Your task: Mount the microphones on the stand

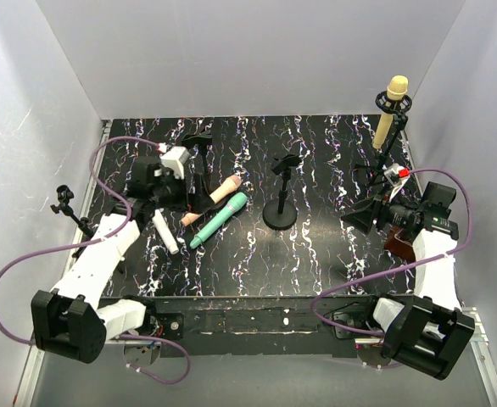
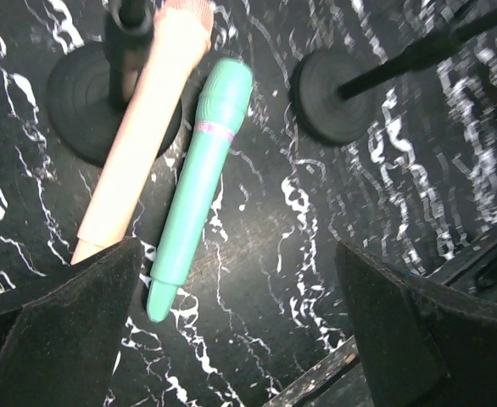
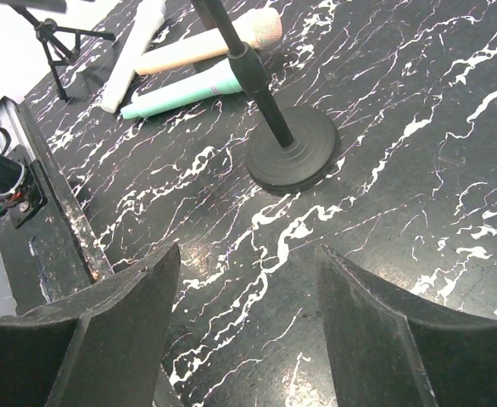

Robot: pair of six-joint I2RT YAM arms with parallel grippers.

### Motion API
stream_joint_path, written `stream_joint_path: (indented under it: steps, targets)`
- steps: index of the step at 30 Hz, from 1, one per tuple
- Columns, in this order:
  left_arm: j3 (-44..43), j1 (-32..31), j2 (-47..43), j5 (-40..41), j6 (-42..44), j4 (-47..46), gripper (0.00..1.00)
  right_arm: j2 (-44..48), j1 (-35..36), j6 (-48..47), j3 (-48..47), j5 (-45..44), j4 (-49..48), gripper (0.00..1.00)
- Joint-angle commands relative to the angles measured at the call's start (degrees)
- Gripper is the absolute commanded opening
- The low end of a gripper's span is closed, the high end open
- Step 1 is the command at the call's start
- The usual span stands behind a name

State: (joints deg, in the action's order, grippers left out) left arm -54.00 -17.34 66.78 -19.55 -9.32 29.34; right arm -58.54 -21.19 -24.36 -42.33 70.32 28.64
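Open robot fingers hover over loose microphones left of a short black round-based stand (image 1: 280, 212).
The left fingers (image 2: 62, 339), wide open and empty, frame the tail of the slim teal-green plastic microphone (image 2: 199, 186), seemingly lining up a grasp. A peach-pink microphone (image 1: 217, 195) and a white microphone (image 1: 165, 231) lie alongside. Right of the stand, the right fingers (image 3: 104, 339) are partly open and empty, and a yellow-tan microphone (image 1: 390, 114) sits clipped upright.

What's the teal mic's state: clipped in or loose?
Loose: the teal microphone lies flat on the tabletop beside the peach microphone, clipped into nothing.
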Motion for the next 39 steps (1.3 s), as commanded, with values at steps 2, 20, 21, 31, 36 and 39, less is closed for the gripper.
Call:
stream_joint_path:
  steps: [2,20,21,31,36,39]
  targets:
    - [0.2,5.3,-3.2,-17.9,-3.5,-4.9,0.98,-0.6,0.1,-2.3,-2.3,1.7,1.2,0.72]
    - [-4.0,14.3,-2.1,-6.1,-6.9,1.8,0.97,-2.5,0.1,-6.3,-3.4,3.2,4.9,0.72]
    - [-5.5,14.3,-2.0,-2.8,-7.8,4.5,0.96,-2.7,0.3,-6.3,-3.4,3.3,4.9,0.72]
    - [-12.9,14.1,-5.2,14.6,-10.2,16.1,0.96,-5.7,0.2,-9.9,-3.9,3.1,8.3,0.71]
    - [-19.6,13.0,-6.3,22.2,-8.1,20.2,0.96,-6.0,1.5,-15.0,-5.9,3.3,14.7,0.71]
    - [-23.1,12.9,-7.8,27.9,-7.5,22.2,0.98,-8.5,3.8,-25.5,-12.8,-0.8,27.7,0.72]
